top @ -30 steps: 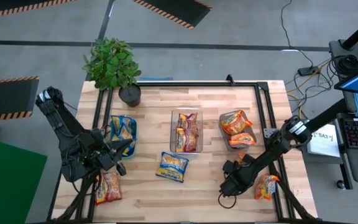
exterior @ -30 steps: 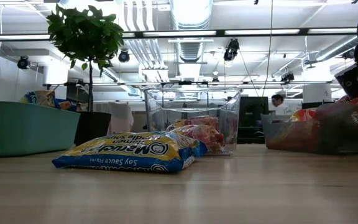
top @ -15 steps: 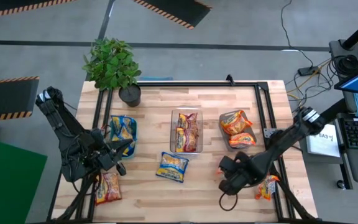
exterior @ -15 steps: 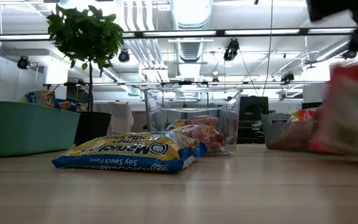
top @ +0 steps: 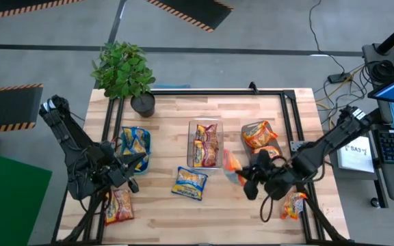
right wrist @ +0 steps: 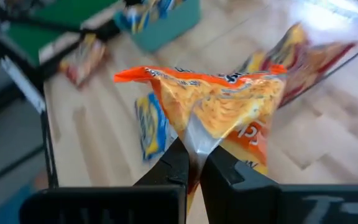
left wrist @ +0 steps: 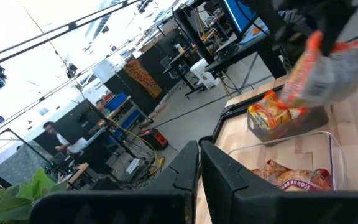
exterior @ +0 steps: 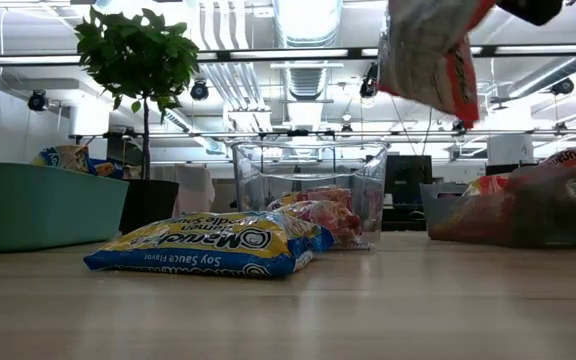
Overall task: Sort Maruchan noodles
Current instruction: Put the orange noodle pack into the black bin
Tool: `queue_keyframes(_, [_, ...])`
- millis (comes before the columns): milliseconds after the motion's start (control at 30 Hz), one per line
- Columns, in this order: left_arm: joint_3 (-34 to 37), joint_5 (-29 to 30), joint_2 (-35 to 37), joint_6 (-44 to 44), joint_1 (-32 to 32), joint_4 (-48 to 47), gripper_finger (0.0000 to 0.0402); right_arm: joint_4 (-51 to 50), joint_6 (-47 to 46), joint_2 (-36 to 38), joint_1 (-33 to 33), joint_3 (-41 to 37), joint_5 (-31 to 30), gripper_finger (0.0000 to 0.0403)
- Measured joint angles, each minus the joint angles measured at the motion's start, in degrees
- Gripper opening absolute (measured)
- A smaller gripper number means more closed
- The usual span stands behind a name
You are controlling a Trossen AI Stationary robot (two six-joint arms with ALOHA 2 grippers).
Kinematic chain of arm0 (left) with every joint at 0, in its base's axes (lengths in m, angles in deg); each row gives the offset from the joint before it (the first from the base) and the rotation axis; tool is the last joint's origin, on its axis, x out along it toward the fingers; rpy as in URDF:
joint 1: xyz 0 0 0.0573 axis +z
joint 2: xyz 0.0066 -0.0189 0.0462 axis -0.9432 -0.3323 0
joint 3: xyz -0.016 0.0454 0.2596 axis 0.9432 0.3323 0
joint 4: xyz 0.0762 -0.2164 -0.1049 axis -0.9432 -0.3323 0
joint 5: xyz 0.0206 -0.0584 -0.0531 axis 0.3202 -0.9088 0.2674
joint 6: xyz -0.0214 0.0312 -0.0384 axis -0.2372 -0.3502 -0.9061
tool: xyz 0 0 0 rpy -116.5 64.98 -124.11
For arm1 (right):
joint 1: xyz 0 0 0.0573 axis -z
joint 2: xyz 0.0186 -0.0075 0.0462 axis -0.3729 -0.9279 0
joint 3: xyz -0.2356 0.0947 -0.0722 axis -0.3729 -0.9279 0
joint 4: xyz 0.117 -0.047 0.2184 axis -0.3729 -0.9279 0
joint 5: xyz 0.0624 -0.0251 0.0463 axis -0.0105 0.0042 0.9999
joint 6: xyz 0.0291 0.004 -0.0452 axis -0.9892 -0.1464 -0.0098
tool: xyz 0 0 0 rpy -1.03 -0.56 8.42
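Observation:
My right gripper (top: 246, 179) is shut on an orange-edged yellow Maruchan packet (top: 233, 166), held in the air between the clear bin (top: 206, 128) and the grey bin (top: 246, 154). It shows high up in the low view as packet (exterior: 428, 50). My left gripper (top: 139, 160) waits shut beside the teal bin (top: 146, 145), touching nothing. A blue-edged packet (top: 189, 182) lies flat on the table. A reddish packet (top: 119, 205) lies near the left corner, an orange one (top: 293, 205) near the right. My right gripper pinches the orange-edged packet between its two fingers at a crumpled silvery edge (right wrist: 194, 138). The fingers (right wrist: 173, 165) come from the table's right side. The packet is lifted clear of the table and sticks out past the fingertips toward the left (exterior: 428, 50).
The teal bin holds blue packets, the clear bin maroon ones (top: 205, 147), the grey bin orange ones (top: 260, 135). A potted plant (top: 124, 72) stands at the far left corner. Black frame rails (top: 299, 130) run along the table's edges. Bare wood lies along the near edge.
My right gripper has risen from the table's near right area and moved toward the far edge and left. It carries the orange-edged packet, which went from table level to lifted clear, high in the low view. The left arm kept still.

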Motion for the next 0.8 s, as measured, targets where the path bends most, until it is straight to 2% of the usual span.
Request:
queue_keyframes(100, [0.0,0.0,0.0,0.0,0.0,0.0,0.0002,-1.1,-1.3,2.5,2.0,0.0,-1.7,0.0012])
queue_keyframes(200, [0.0,0.0,0.0,0.0,0.0,0.0,0.0002,-3.1,-3.9,5.0,5.5,0.0,-0.4,0.0012])
queue_keyframes(333, [0.0,0.0,0.0,0.0,0.0,0.0,0.0002,-8.6,-10.0,8.8,12.2,0.0,6.6,0.0012])
queue_keyframes(467, [0.0,0.0,0.0,0.0,0.0,0.0,0.0002,-13.6,-12.2,12.4,20.1,0.0,13.2,0.0012])
queue_keyframes(667, [0.0,0.0,0.0,0.0,0.0,0.0,0.0002,-22.2,-7.9,16.7,32.9,0.0,26.0,0.0012])
queue_keyframes(800, [0.0,0.0,0.0,0.2,0.0,0.0,0.0002,-26.0,-3.3,17.2,38.9,-0.5,30.5,0.0012])
